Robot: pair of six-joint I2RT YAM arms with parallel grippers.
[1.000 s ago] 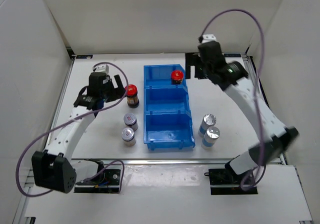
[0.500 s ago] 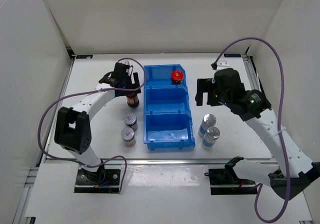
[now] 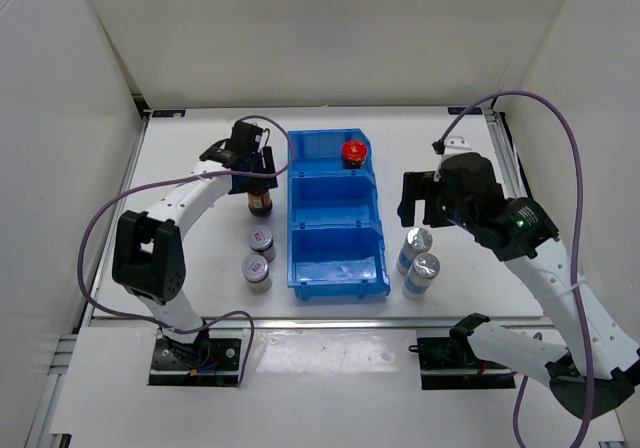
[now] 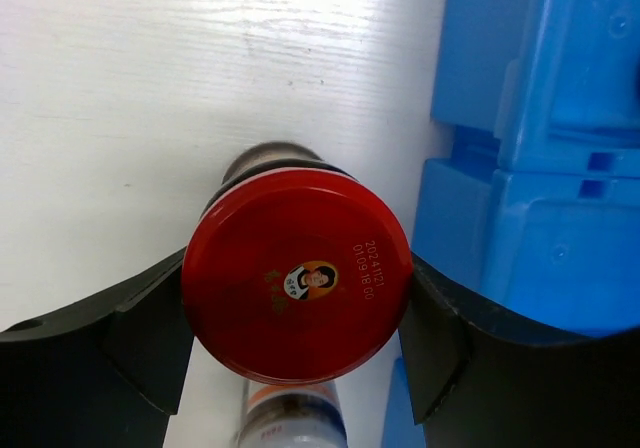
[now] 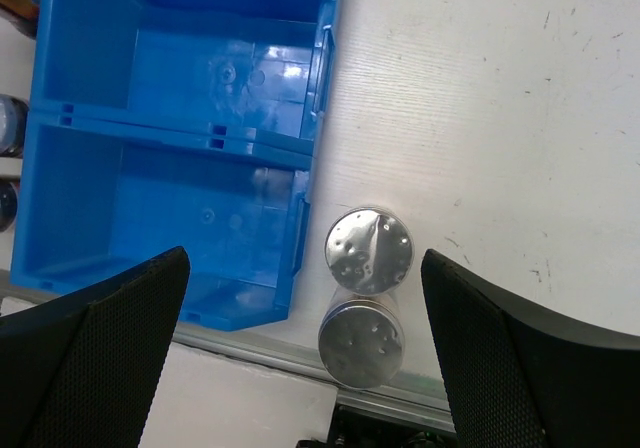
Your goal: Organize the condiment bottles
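1. My left tool [image 4: 297,303] straddles the red cap of a brown bottle [image 4: 297,268]. One finger [image 4: 150,338] sits on each side, close against the cap; I cannot tell whether they press on it.
2. That bottle stands upright on the tabletop [image 3: 400,133], just beside the left wall of the blue bin [image 3: 291,230].
3. On the same side and nearer my base, the far grey-topped bottle [image 3: 261,241] and the near grey-topped bottle [image 3: 257,271] stand one behind the other, close to the bin wall. The far one is near the brown bottle.
4. My right tool [image 5: 305,268] hangs with its fingers wide apart, holding nothing, over the bin's right edge.
5. Below it, the far silver-capped bottle [image 5: 368,251] and the near silver-capped bottle [image 5: 362,343] stand just beside each other, right of the bin's near compartment and close to the tabletop's near edge.
6. Bare tabletop lies right of those two bottles and left of the brown bottle. White walls close in the left, far and right sides.
7. The bin has three compartments in a row. The far one holds a second brown bottle [image 3: 353,151], upright at its right side; the middle and near ones show bare blue floor.
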